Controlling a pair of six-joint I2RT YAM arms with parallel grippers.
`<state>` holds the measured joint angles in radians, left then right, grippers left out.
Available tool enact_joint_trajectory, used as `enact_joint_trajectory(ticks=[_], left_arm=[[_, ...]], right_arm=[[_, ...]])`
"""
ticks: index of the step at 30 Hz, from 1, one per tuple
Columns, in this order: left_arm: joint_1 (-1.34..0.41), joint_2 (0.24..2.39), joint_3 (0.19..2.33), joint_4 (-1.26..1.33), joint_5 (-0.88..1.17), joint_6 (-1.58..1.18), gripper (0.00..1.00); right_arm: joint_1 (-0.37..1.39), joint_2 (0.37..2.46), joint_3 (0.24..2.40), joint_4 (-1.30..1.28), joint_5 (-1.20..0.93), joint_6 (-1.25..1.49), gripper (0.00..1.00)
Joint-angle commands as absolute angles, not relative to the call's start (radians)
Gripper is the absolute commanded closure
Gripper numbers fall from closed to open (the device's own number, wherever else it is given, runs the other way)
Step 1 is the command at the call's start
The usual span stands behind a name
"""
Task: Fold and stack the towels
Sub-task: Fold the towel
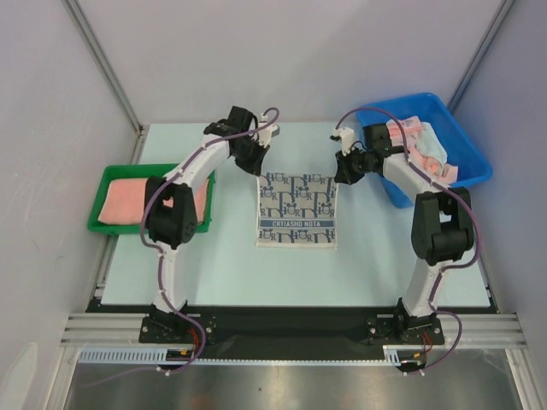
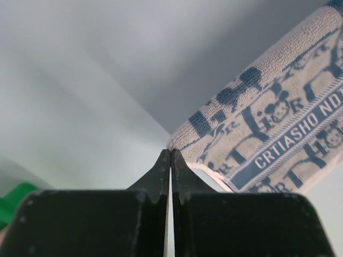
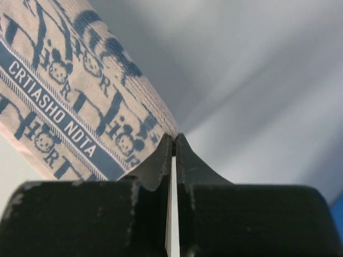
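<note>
Though flat, towel (image 1: 297, 210) corner in each hand (image 1: 259, 168) (image 1: 341, 178)

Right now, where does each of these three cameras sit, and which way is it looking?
Top external: fixed above and behind the arms, looking down on the table, navy-and-white towel, green tray and blue bin; both whole arms show.
Left wrist: on the left wrist, looking along the shut left gripper at a towel corner.
Right wrist: on the right wrist, looking along the shut right gripper at another corner.
Shared: all three see that towel.
</note>
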<state>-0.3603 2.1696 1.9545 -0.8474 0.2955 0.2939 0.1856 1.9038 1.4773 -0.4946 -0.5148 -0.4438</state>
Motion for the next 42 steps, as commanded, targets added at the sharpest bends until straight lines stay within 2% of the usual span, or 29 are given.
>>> enact_joint_trajectory(ticks=[1,13,18,21,28,36,42], left_arm=[[-0.373,2.028,1.870,-0.798,0.281,0.272,1.00],[-0.459,1.795,1.450,-0.623,0.206,0.187,1.00],[-0.469,1.718,1.312,-0.589,0.207,0.156,1.00],[-0.479,1.689,1.269,-0.584,0.202,0.144,1.00],[-0.509,1.652,1.207,-0.601,0.230,0.103,0.99],[-0.534,1.644,1.144,-0.609,0.267,0.081,1.00],[-0.546,1.658,1.128,-0.632,0.268,0.074,1.00]], right_arm=[[0.192,1.810,1.360,-0.344,-0.500,-0.391,1.00],[0.307,1.540,0.976,-0.076,-0.258,-0.190,1.00],[0.339,1.437,0.868,-0.066,-0.210,-0.137,1.00],[0.362,1.399,0.842,-0.081,-0.184,-0.103,1.00],[0.376,1.243,0.632,0.055,-0.189,0.041,1.00],[0.396,1.261,0.617,0.006,-0.195,0.081,1.00],[0.448,1.261,0.614,-0.022,-0.154,0.135,0.95]])
